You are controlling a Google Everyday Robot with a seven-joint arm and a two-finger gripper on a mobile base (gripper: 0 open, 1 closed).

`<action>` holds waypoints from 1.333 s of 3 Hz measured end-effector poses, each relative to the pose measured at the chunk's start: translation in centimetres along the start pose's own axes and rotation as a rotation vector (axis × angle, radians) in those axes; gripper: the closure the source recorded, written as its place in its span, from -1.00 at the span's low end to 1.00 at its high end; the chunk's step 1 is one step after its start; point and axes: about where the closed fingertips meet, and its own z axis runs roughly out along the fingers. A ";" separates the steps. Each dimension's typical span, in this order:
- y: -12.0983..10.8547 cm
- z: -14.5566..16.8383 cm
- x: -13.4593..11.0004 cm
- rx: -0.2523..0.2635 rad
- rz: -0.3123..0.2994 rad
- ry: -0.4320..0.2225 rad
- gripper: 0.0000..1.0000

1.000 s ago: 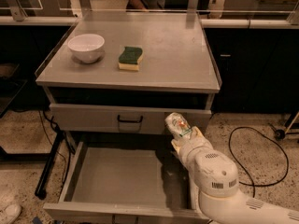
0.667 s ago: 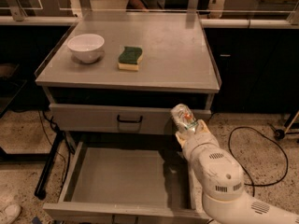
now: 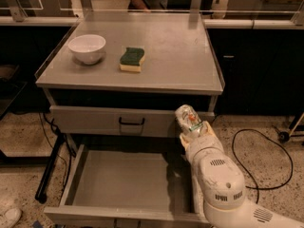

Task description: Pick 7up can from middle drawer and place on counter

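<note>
The 7up can (image 3: 188, 117), silvery-green with red and white marks, is held in my gripper (image 3: 191, 128) in front of the closed upper drawer's right end, below the counter edge. The gripper is shut on the can, and my white arm (image 3: 216, 179) rises from the lower right. The middle drawer (image 3: 127, 178) is pulled open below, its grey floor bare. The counter (image 3: 175, 56) is the grey cabinet top above, with clear side guards.
A white bowl (image 3: 87, 48) and a green-and-yellow sponge (image 3: 132, 59) sit on the counter's left half. The closed upper drawer has a black handle (image 3: 131, 122). A black cable (image 3: 266, 175) loops on the floor at the right. A dark stand leg (image 3: 50, 167) is at the left.
My gripper has lifted the can up and slightly right, from above the open drawer to beside the upper drawer front, closer to the counter edge.
</note>
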 end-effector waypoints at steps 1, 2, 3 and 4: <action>-2.4 -0.9 -2.0 0.103 -0.010 -0.057 1.00; -4.3 -2.0 -3.5 0.173 -0.020 -0.091 1.00; -4.2 -2.0 -3.5 0.172 -0.044 -0.088 1.00; -5.1 -1.2 -4.8 0.219 -0.040 -0.104 1.00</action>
